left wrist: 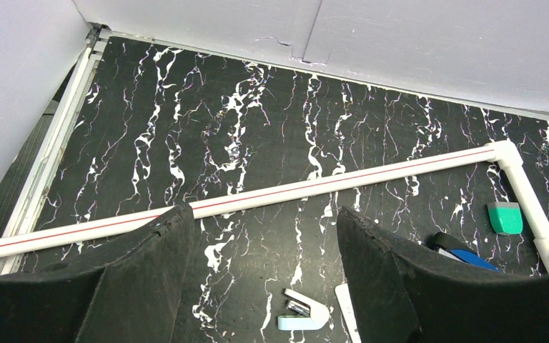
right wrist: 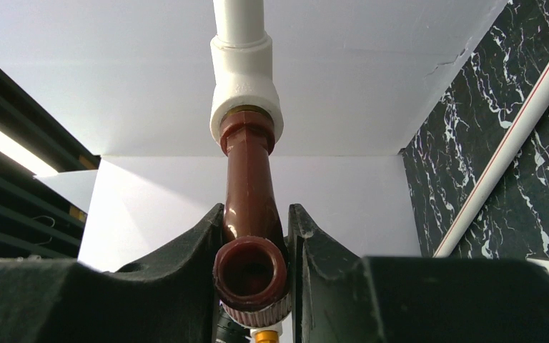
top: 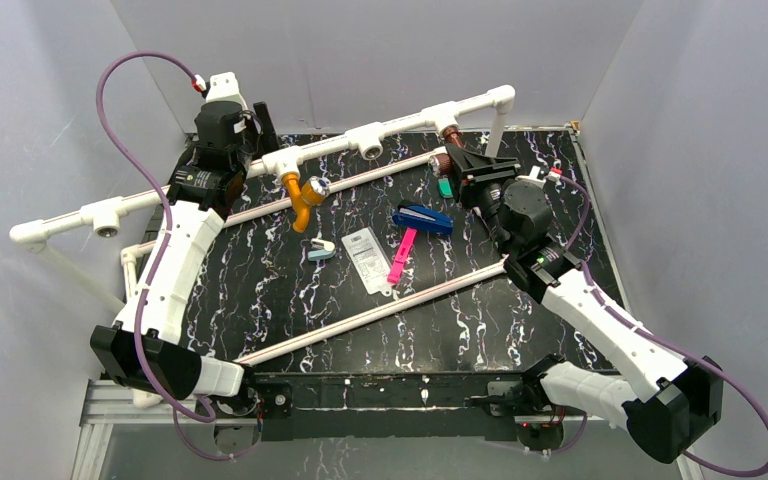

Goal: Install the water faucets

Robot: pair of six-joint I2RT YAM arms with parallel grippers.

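Brown faucet [right wrist: 249, 186] sits in the white tee [right wrist: 245, 86], right claw [right wrist: 256, 227] clamped on it, left claw [left wrist: 264, 229] apart

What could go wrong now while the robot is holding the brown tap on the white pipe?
1. The right hand grips the brown tap only at its free end, so it might slip or go crooked into the white tee.
2. The left hand is open and holds nothing, so twisting could shove the pipe frame around.
3. I cannot tell how deep the tap sits; letting go early might drop it.
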